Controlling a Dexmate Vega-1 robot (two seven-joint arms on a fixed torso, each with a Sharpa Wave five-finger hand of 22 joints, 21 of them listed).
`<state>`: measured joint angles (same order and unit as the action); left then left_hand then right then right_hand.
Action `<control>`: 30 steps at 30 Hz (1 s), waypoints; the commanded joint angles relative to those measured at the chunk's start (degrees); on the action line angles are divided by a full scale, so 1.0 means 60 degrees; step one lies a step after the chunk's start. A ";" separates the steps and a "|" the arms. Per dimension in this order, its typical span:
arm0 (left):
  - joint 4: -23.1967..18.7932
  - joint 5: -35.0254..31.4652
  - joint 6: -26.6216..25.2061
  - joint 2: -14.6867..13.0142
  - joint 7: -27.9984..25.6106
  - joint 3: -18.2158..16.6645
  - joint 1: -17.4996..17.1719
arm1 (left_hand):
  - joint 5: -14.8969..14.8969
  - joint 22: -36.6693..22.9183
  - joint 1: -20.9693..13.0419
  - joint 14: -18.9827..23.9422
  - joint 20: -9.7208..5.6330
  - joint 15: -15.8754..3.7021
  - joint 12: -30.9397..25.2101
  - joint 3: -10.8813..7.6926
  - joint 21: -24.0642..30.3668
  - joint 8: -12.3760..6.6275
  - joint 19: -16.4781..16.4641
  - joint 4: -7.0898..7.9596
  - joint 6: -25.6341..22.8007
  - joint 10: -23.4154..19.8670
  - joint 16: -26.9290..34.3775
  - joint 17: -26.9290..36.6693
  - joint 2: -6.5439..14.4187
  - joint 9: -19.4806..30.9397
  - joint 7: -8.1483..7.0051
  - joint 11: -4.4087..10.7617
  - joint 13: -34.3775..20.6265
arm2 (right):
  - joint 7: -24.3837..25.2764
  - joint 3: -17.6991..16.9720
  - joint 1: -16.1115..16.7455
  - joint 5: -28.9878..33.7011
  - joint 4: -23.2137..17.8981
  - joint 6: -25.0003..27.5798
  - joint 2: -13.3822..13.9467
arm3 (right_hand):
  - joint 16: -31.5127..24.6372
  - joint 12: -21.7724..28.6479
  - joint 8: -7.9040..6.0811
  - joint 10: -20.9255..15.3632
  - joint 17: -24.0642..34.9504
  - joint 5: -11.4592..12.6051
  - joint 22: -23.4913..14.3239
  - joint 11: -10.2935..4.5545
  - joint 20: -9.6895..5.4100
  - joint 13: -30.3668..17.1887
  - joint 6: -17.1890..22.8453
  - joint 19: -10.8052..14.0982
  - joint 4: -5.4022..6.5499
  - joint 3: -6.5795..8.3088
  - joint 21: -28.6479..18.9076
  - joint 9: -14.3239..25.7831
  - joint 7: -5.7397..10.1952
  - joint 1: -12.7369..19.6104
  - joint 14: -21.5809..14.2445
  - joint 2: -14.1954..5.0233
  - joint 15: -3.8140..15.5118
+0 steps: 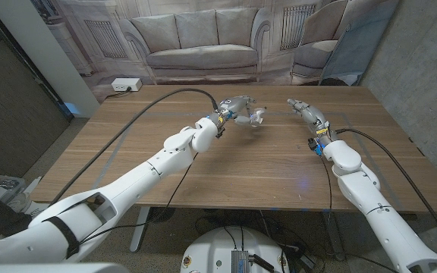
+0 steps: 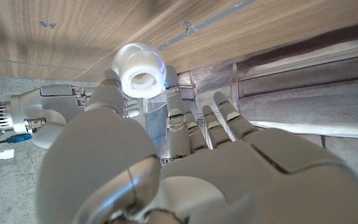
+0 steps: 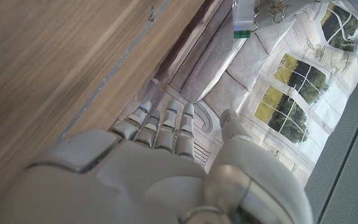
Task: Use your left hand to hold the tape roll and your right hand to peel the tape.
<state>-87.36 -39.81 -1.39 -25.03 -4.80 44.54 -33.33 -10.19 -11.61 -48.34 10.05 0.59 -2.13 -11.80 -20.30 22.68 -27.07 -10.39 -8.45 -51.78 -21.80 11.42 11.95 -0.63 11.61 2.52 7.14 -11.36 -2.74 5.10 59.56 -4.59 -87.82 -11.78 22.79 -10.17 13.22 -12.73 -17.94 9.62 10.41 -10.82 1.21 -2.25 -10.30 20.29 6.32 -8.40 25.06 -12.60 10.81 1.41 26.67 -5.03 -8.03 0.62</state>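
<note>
**A:** ok so where's the tape roll (image 2: pixel 140 70) right now? Can't spot it easily from the head cam.

**B:** It's up in the left hand (image 1: pixel 243 111), over the far half of the table (image 1: pixel 203 178), roughly mid-width. The left wrist view is way clearer: clear roll, hollow core facing the camera, pinched between the thumb and a finger up at the fingertips (image 2: pixel 112 84). The other fingers are just sticking out loose beside it. A clear strip of tape hangs off the roll toward the palm.

**A:** and the right hand (image 1: pixel 306 112)?

**B:** Holding nothing. Fingers straight and lying side by side, thumb off on its own, pointing toward the left hand from across a gap. The two hands aren't touching, and the right one's not on the tape either.

**A:** anything else around?

**B:** A printed sofa backdrop (image 1: pixel 196 38) behind the table, plus black cables running along the wood.
</note>
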 commanded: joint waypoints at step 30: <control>0.2075 0.1097 0.1060 0.1010 -0.0002 0.0727 0.1480 | -0.0902 -0.0082 -0.1266 -0.0271 0.0364 -0.0301 -0.0019 -0.0341 0.0241 -0.2350 0.0044 0.0941 0.0314 0.0455 0.0040 0.0082 0.1274 0.2865 -0.1301 0.0257 -0.0127 | 0.3272 0.1426 0.0461 0.2047 -0.1565 0.1070 0.1990 | -0.0204 0.0075 0.0065 -0.0559 0.0007 -0.0039 -0.0052 -0.0119 0.0377 -0.0034 0.0525 0.0610 -0.0259 0.0168 -0.0178 0.0021 0.0101 0.1213 -0.1237 0.0018 -0.0130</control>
<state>-79.35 -33.98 1.89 -20.97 -4.56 46.92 -27.49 -14.84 -11.87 -47.76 8.06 2.90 -2.15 -11.70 -18.84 23.75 -32.06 -9.81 -7.00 -44.80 -19.03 11.21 12.31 -0.06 11.61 0.32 7.41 -11.87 12.45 11.96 62.09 5.77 -96.35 -6.15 32.58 -11.03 13.22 -12.49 -20.60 9.62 10.42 -10.81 0.59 -0.61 -10.30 23.25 9.82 -9.67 26.02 -13.44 10.79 1.73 33.03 -11.61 -7.90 -0.18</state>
